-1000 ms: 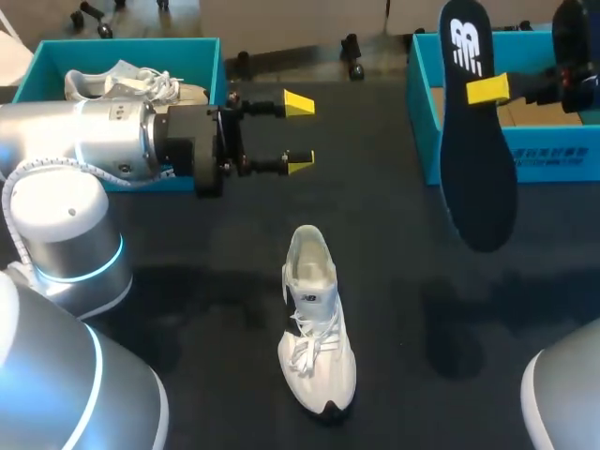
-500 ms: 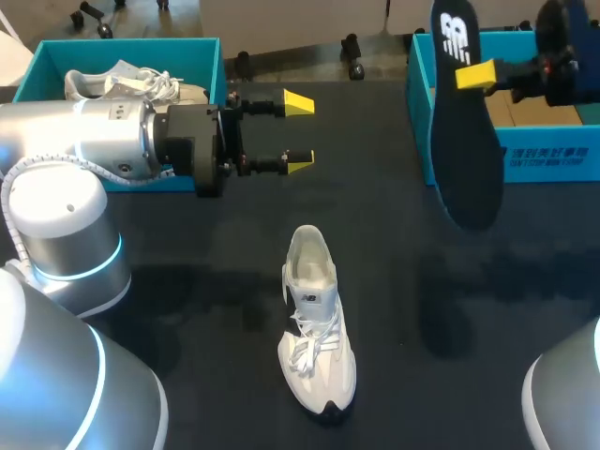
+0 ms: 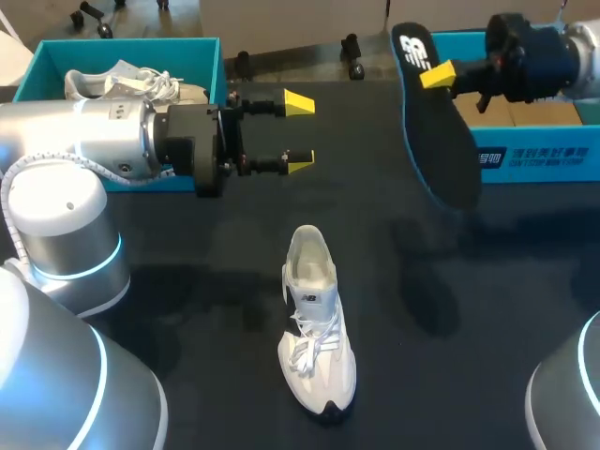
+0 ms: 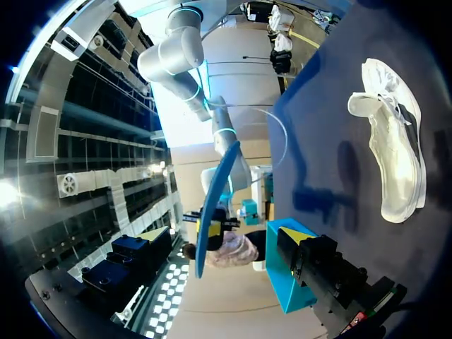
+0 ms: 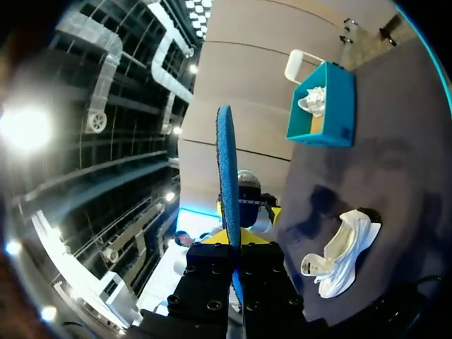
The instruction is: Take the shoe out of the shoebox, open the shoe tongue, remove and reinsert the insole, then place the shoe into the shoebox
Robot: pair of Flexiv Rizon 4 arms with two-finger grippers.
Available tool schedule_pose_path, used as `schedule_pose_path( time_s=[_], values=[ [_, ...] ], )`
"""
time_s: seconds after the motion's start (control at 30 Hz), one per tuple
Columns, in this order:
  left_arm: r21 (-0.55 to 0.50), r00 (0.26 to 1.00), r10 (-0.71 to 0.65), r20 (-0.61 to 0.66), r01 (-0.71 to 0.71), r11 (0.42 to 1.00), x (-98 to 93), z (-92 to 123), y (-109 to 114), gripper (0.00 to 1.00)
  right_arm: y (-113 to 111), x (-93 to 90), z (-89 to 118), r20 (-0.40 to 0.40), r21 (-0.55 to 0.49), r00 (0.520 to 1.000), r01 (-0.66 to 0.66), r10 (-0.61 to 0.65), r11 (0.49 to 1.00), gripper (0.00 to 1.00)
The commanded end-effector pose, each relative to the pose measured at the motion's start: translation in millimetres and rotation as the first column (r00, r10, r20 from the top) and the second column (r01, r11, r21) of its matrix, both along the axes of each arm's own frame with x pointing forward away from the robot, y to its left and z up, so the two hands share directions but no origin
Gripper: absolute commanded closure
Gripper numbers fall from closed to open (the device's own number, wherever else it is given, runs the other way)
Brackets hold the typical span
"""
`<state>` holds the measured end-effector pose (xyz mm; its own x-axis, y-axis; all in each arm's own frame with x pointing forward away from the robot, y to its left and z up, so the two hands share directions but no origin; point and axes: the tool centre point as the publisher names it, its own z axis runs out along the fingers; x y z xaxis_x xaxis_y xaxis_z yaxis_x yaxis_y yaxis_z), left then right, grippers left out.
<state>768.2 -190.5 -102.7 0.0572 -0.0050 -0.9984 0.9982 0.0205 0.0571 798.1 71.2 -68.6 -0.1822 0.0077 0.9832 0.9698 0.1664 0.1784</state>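
A white shoe point(image 3: 315, 323) lies on the dark table near the front middle, its opening toward the back; it also shows in the left wrist view point(image 4: 392, 145) and the right wrist view point(image 5: 340, 254). My right gripper point(image 3: 437, 74) is shut on a dark blue insole point(image 3: 439, 141), which hangs tilted in the air in front of the right teal shoebox point(image 3: 534, 155). Edge-on, the insole point(image 5: 226, 169) rises from between my right gripper's point(image 5: 235, 237) fingers. My left gripper point(image 3: 300, 132) stands open and empty beside the left teal shoebox point(image 3: 202, 56), behind the shoe.
The left shoebox holds a second white shoe point(image 3: 131, 82). The right shoebox shows its brown cardboard floor point(image 3: 525, 114). Bare dark table point(image 3: 187, 309) lies on both sides of the shoe.
My right arm has carried the insole to the left and toward the back, tilting it more. The left arm and the shoe have not moved.
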Motion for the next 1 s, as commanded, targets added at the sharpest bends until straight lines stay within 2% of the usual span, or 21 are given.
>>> schedule_pose_path(
  time_s=[0.03, 0.43, 0.5, 0.53, 0.6, 0.67, 0.8, 1.0],
  values=[
    [-0.002, 1.0, 0.001, 0.001, -0.001, 1.0, 0.3, -0.6, -1.1, 0.0, 3.6, 6.1, 3.9, -0.005, -0.018, 0.999, -0.035, 0.035, 0.999, 1.0],
    [-0.002, 1.0, 0.001, 0.001, -0.001, 1.0, 0.3, -0.6, -1.1, 0.0, 3.6, 6.1, 3.9, -0.005, -0.018, 0.999, -0.035, 0.035, 0.999, 1.0],
    [-0.002, 1.0, 0.001, 0.001, -0.001, 1.0, 0.3, -0.6, -1.1, 0.0, 13.2, 16.2, 0.3, -0.024, -0.008, 0.998, -0.054, 0.054, 0.999, 1.0],
    [-0.002, 1.0, 0.001, 0.001, -0.001, 1.0, 0.3, -0.6, -1.1, 0.0, 19.5, 23.0, -2.5, -0.061, -0.014, 0.997, -0.053, 0.052, 0.998, 1.0],
    [-0.002, 1.0, 0.001, 0.001, -0.001, 1.0, 0.3, -0.6, -1.1, 0.0, 26.7, 30.3, -3.5, -0.072, -0.011, 0.996, -0.045, 0.044, 0.999, 1.0],
    [-0.002, 1.0, 0.001, 0.001, -0.001, 1.0, 0.3, -0.6, -1.1, 0.0, 33.9, 38.1, -5.6, -0.132, -0.036, 0.991, -0.028, 0.023, 0.999, 1.0],
    [-0.002, 1.0, 0.001, 0.001, -0.001, 1.0, 0.3, -0.6, -1.1, 0.0, 42.0, 45.4, -7.7, -0.17, -0.078, 0.985, 0.008, -0.022, 0.997, 1.0],
    [-0.002, 1.0, 0.001, 0.001, -0.001, 1.0, 0.3, -0.6, -1.1, 0.0, 52.8, 48.9, -14.0, -0.185, -0.087, 0.981, 0.043, -0.059, 0.995, 1.0]
  ],
)
